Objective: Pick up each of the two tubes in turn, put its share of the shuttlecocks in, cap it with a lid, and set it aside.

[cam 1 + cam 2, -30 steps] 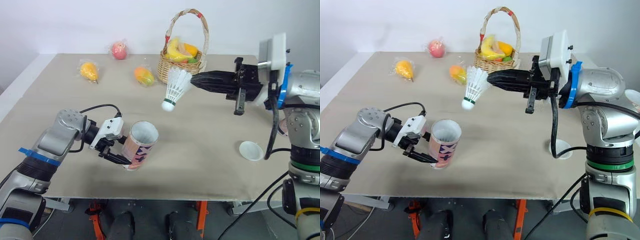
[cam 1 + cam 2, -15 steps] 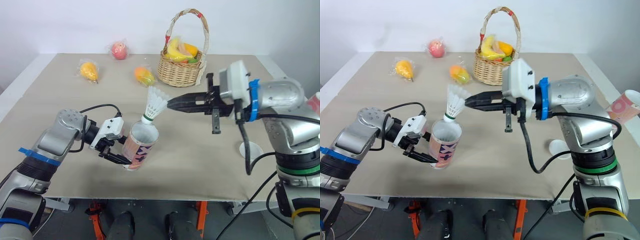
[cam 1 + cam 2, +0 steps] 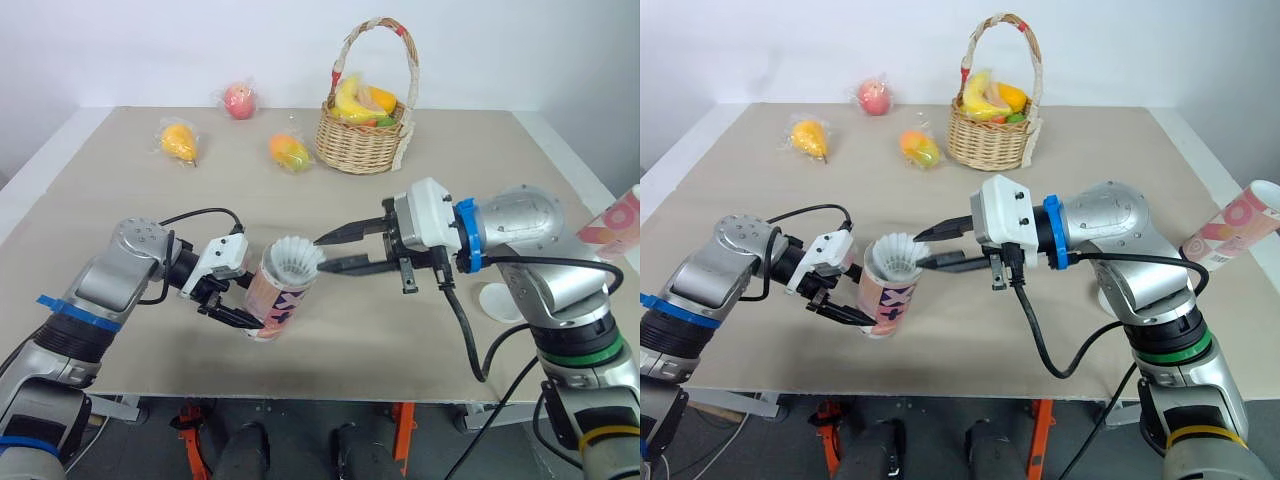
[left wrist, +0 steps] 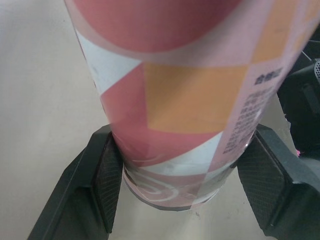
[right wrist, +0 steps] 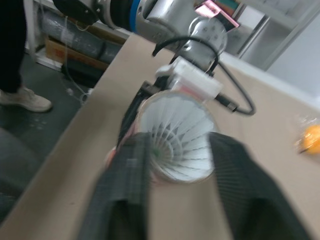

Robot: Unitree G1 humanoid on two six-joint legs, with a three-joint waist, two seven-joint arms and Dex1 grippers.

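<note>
The only writing I can find is on the tube (image 4: 170,100) clamped in the left pincer (image 4: 180,175). It is a narrow column of small dark print (image 4: 248,117) running down the tube's wall, on the pale strip at the edge of the orange patch. It sits just above the pad of one of that pincer's fingers (image 4: 257,177). The top line looks like a few Chinese characters, heavier than the rest, with several finer lines beneath. None of it is clear enough for me to read. The rest of the wrap in the pincer's grip is pattern in pink, orange and white.
</note>
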